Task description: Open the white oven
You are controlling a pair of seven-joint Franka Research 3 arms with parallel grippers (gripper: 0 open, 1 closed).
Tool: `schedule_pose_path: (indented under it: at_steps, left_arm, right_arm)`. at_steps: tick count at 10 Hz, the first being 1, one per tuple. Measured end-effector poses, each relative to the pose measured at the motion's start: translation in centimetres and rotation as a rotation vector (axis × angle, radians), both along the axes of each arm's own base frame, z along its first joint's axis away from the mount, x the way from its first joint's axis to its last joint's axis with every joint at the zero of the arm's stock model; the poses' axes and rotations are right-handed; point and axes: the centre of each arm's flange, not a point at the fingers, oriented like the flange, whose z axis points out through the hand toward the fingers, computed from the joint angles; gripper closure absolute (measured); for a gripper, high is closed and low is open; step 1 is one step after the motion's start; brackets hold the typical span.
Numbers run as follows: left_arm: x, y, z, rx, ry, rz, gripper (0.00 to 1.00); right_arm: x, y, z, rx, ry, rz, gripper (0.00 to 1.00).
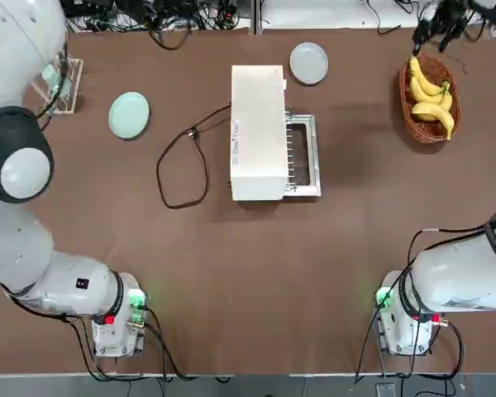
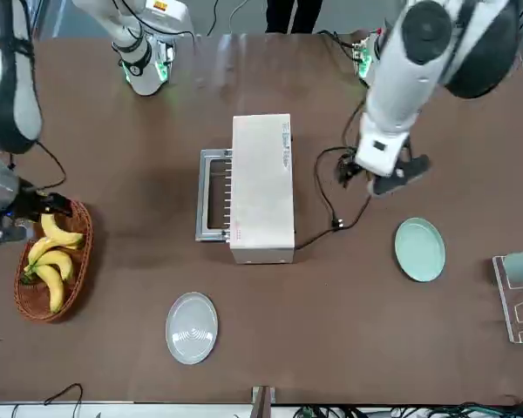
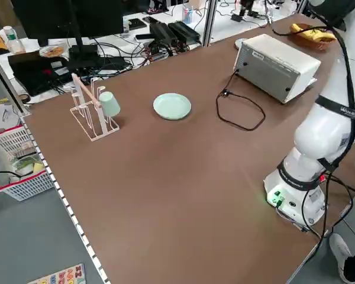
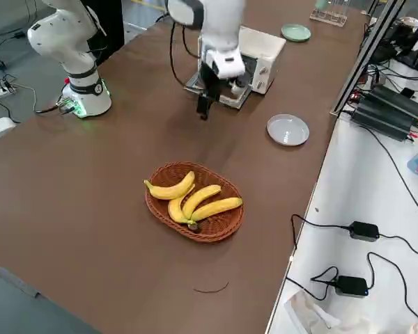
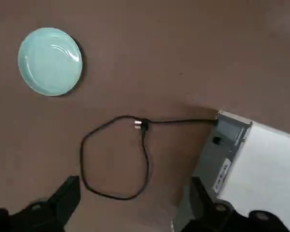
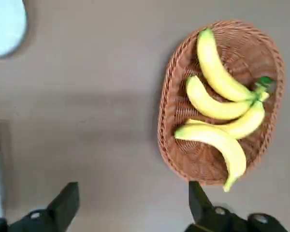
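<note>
Standing mid-table: the white oven [image 1: 257,132], long side running away from the robot, its front facing the robot's right.
Door: the glass metal-framed door [image 1: 302,155] lies folded down flat on the table [image 1: 248,273], so the oven is open; thin wire bars show at the mouth.
Cord: the black cord [image 1: 182,161] leaves the oven's back on the robot's left and loops over the table, its plug [image 5: 139,125] lying free on the brown surface.
Nearby dishes: a grey plate [image 1: 308,63] sits just beyond the oven's far right corner; a pale green plate [image 1: 129,114] lies to the left, well apart from the oven.
Left gripper: the left gripper [image 5: 133,205] hangs in the air above the cord loop, left of the oven, jaws spread wide and holding nothing.
Right gripper: the right gripper [image 6: 130,205] hovers high near the far right of the table, close to the basket, jaws wide apart and empty.
Basket: a wicker basket [image 1: 415,112] holds yellow bananas [image 1: 431,98], well right of the oven.
Far left edge: a clear rack [image 3: 92,115] carrying a pale green cup [image 3: 109,103].
</note>
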Motion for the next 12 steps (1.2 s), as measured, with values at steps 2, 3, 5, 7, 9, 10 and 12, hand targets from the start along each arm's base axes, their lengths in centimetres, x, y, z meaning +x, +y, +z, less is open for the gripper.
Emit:
schedule_pose_path:
  at_steps: [2, 3, 5, 7, 9, 10, 12]
  left_arm:
    - [0.6, 7.1, 2.4, 0.019, 0.019, -0.075, 0.0]
    - [0.7, 9.9, 3.1, 0.02, 0.036, -0.131, 0.0]
    - [0.6, 14.8, 4.4, -0.013, 0.064, -0.219, 0.0]
    - [-0.1, 20.8, 7.1, -0.039, 0.059, -0.317, 0.0]
    - [-0.7, 23.4, 8.3, -0.045, 0.058, -0.354, 0.0]
    - [-0.8, 22.9, 8.4, -0.044, 0.056, -0.362, 0.0]
    - [-0.8, 22.2, 8.5, -0.048, 0.055, -0.374, 0.0]
  right_arm:
    - [-0.9, 3.3, 5.8, 0.002, 0.004, -0.089, 0.0]
    - [-1.6, 5.9, 7.9, 0.001, 0.007, -0.105, 0.0]
    - [-3.2, 9.7, 10.4, -0.002, 0.018, -0.104, 0.0]
    - [-3.7, 9.3, 10.9, -0.004, 0.024, -0.113, 0.0]
    - [-3.8, 9.0, 10.7, -0.004, 0.03, -0.118, 0.0]
    - [-3.9, 9.0, 10.4, -0.005, 0.033, -0.118, 0.0]
    - [-4.1, 9.2, 10.2, 0.009, 0.034, -0.117, 0.0]
